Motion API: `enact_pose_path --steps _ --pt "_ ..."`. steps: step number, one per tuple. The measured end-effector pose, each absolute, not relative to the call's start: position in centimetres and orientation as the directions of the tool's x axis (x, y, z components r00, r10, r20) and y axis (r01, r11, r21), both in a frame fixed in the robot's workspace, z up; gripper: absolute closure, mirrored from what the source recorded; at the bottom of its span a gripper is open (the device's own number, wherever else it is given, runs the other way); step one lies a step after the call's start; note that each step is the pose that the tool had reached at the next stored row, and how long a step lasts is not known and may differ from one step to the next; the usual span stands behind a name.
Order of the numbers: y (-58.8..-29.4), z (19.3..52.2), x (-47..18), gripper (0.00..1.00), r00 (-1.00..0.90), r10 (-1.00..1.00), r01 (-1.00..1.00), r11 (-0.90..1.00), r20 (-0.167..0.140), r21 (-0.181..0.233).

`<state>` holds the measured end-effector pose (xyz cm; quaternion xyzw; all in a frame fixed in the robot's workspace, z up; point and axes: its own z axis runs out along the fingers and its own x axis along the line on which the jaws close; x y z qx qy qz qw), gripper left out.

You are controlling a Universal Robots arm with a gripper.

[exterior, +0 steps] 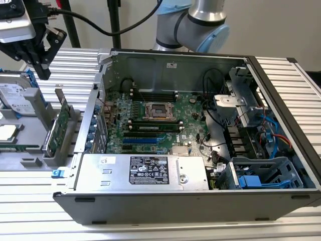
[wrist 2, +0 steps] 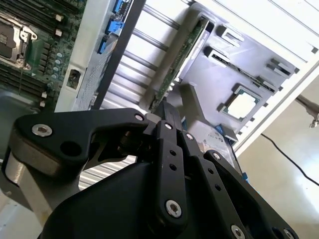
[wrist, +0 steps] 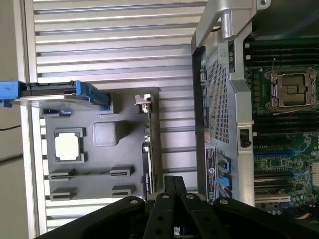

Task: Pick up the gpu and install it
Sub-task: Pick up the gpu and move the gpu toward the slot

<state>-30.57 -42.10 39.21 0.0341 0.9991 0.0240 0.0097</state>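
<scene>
You see the pincer (exterior: 42, 70) up over the ribbed tabletop (exterior: 75, 65) at the exterior view's left, fingers together w/ nothing between them. The gpu (exterior: 56, 128) stands on edge in a slot of the grey parts tray (exterior: 15, 155), just beside the open PC case (exterior: 165, 203), below the pincer & apart from it. In the first wrist view the card (wrist: 148, 149) shows edge-on, near the pincer (wrist: 174, 179) tips.
</scene>
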Motion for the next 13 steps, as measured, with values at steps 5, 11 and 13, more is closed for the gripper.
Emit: enact_pose_path --steps 5,11,13 --pt "-42.34 39.2 -30.99 1.0 -0.998 0.067 0.066 0.997 -0.018 0.049" --pt "-42.6 39.2 -31.43 1.0 -0.998 0.056 0.055 0.997 -0.018 0.049" --pt "-42.66 39.2 -31.61 1.0 -0.999 0.049 0.048 0.998 -0.018 0.049"
